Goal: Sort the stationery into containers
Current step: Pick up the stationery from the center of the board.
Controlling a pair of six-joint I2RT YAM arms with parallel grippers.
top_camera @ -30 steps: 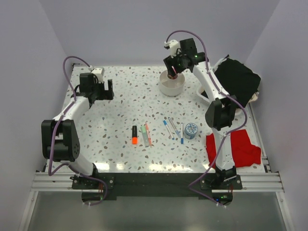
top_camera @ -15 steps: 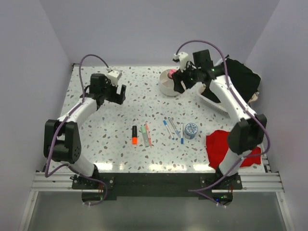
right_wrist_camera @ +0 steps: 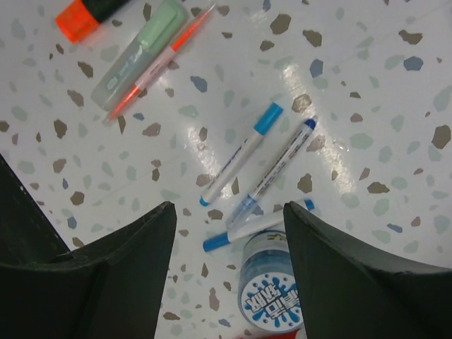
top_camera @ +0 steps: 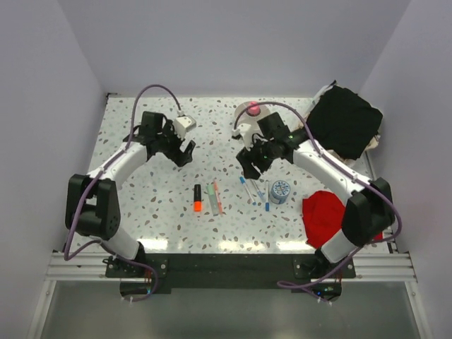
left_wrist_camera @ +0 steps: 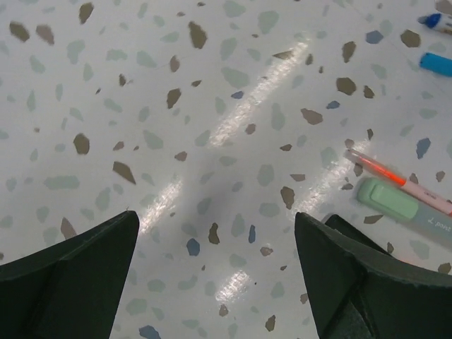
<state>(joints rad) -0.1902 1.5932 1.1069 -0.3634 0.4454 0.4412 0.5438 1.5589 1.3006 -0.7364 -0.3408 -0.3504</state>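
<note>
The round white bowl stands at the back centre with the pink-capped stick in it, partly hidden by my right arm. The orange-and-black highlighter, green pen and pink pen lie side by side at front centre. Three blue-and-white pens lie to their right. My right gripper is open and empty above the blue-and-white pens. My left gripper is open and empty over bare table, above and left of the pink pen and green pen.
A small round blue-lidded tub stands right of the pens, touching one in the right wrist view. A red cloth lies at front right. A white basket with black cloth sits at the back right.
My right gripper left the bowl and swung forward over the blue-and-white pens; the pink-capped stick now shows in the bowl. My left gripper moved right and forward toward the table's middle.
</note>
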